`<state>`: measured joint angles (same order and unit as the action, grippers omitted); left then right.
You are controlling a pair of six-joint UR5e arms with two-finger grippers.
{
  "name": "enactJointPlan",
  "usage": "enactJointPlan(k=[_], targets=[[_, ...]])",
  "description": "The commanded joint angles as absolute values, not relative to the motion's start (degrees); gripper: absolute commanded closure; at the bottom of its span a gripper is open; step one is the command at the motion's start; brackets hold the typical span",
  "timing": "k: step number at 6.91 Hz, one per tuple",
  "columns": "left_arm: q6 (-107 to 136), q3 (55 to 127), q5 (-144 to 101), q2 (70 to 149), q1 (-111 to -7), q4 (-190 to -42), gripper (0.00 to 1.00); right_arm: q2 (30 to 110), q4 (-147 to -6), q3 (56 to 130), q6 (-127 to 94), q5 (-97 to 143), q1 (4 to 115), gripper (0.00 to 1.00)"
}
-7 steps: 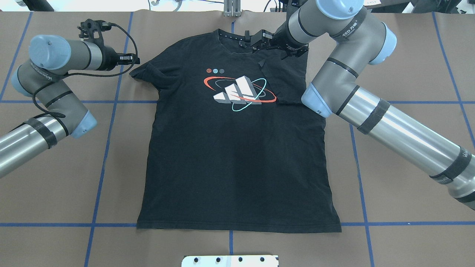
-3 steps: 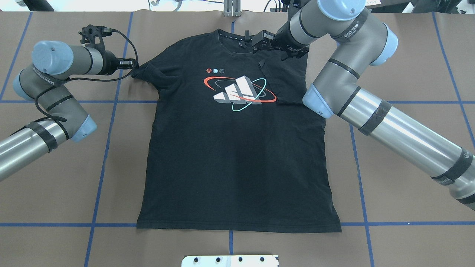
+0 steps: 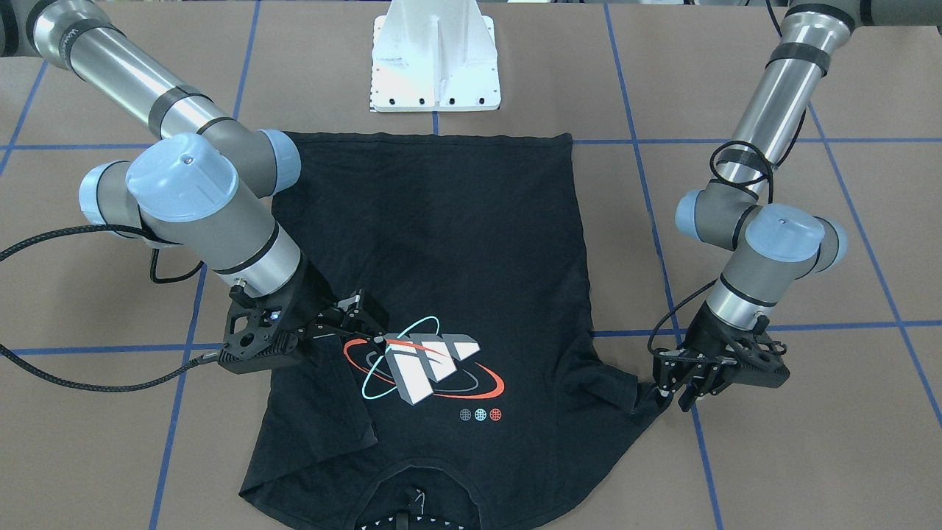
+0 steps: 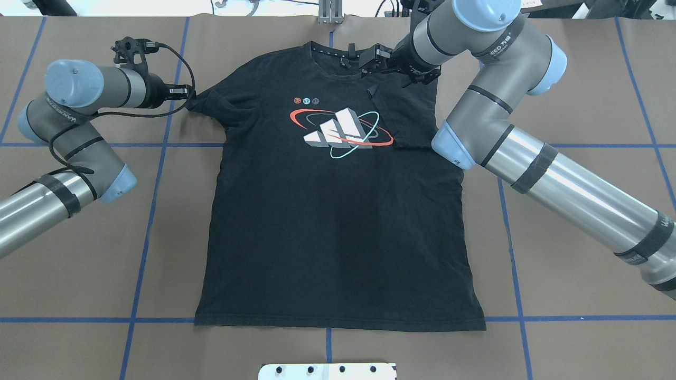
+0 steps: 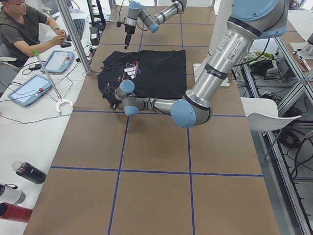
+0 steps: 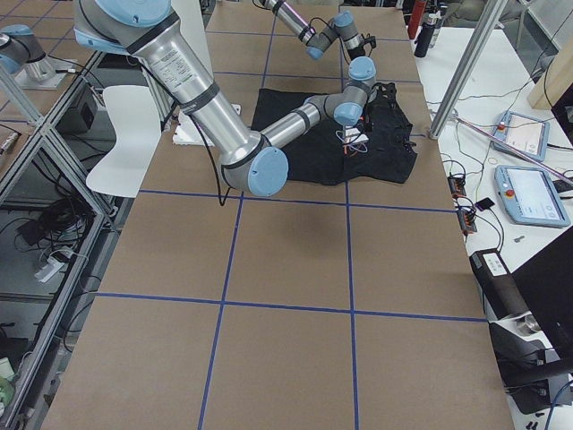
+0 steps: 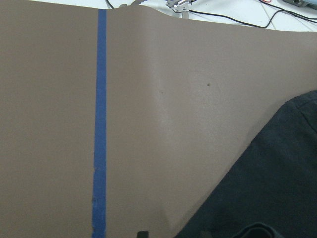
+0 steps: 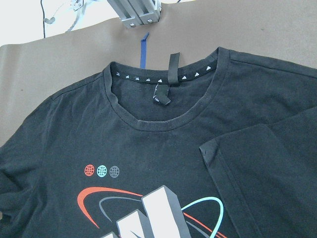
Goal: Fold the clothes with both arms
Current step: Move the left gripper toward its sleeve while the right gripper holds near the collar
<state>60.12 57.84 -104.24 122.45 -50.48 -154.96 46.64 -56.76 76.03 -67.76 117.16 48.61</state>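
The black T-shirt lies flat on the brown table, logo up, collar at the far edge. The sleeve on my right side is folded inward over the chest; it also shows in the right wrist view. My right gripper hovers open and empty above that shoulder, next to the collar, and also shows in the front view. My left gripper is low at the tip of the spread left sleeve. In the front view its jaws look apart at the sleeve's edge.
The white pedestal base stands at the near edge behind the hem. Blue tape lines cross the table. An aluminium post stands past the collar. An operator sits at a side bench with tablets and bottles.
My left gripper has shifted only slightly at the left sleeve's tip. My right gripper has shifted slightly by the collar.
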Motion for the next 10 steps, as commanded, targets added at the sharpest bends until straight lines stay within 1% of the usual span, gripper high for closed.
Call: enactJointPlan(k=[1,10], targets=[[60.12,57.83,-104.24,122.43,-50.36,-154.95,0.54,46.76,-56.60,76.03,-67.76,117.16,48.69,0.00],[60.03,57.39,-104.24,122.26,-49.66,-154.86,0.54,46.76,-56.51,76.29,-67.85,117.16,48.95,0.00]])
